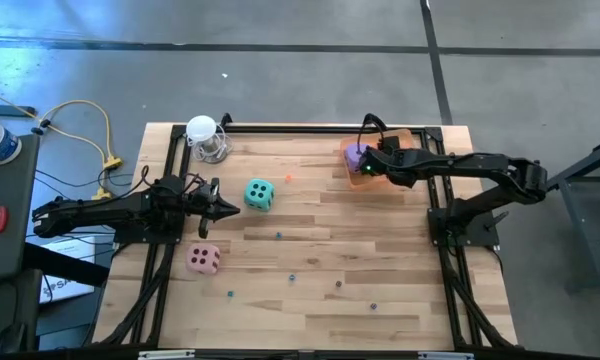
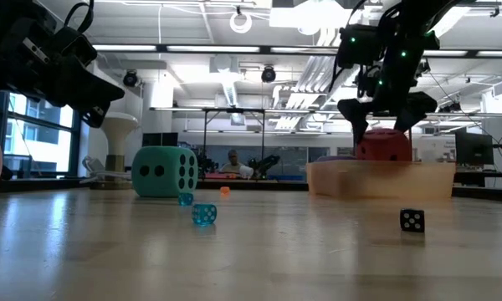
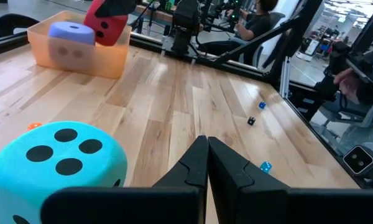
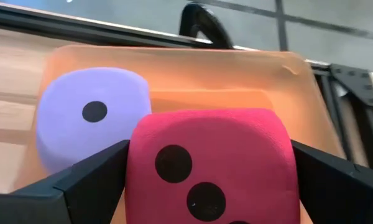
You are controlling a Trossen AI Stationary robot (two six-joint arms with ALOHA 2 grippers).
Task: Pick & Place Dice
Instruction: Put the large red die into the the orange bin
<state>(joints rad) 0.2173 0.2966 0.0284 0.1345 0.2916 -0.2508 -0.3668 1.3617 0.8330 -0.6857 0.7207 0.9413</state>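
Note:
The red die (image 4: 211,165) is between my right gripper's open fingers over the orange bin (image 1: 405,140) at the table's far right. The purple die (image 4: 90,115) lies inside the bin, beside the red one. The teal die (image 1: 259,195) rests on the table just ahead of my left gripper (image 1: 225,208). That gripper is shut, held above the tabletop and touching nothing. The pink die (image 1: 203,259) sits on the table nearer the near edge, on the left arm's near side. My right gripper has its two fingers open around the red die, one finger (image 4: 93,174) on each of two opposite side faces (image 4: 140,168). The fingers come down from above (image 2: 383,125). The die's upper part shows above the bin's rim (image 2: 385,144). Whether its underside touches the bin's floor cannot be told.
Several tiny coloured dice lie scattered on the wood, among them a blue one (image 2: 203,214) and a black one (image 2: 412,220). A white round-topped object (image 1: 205,135) stands near the far left corner. Black frame rails (image 1: 165,230) run along both sides. A person sits beyond the table (image 3: 261,18).

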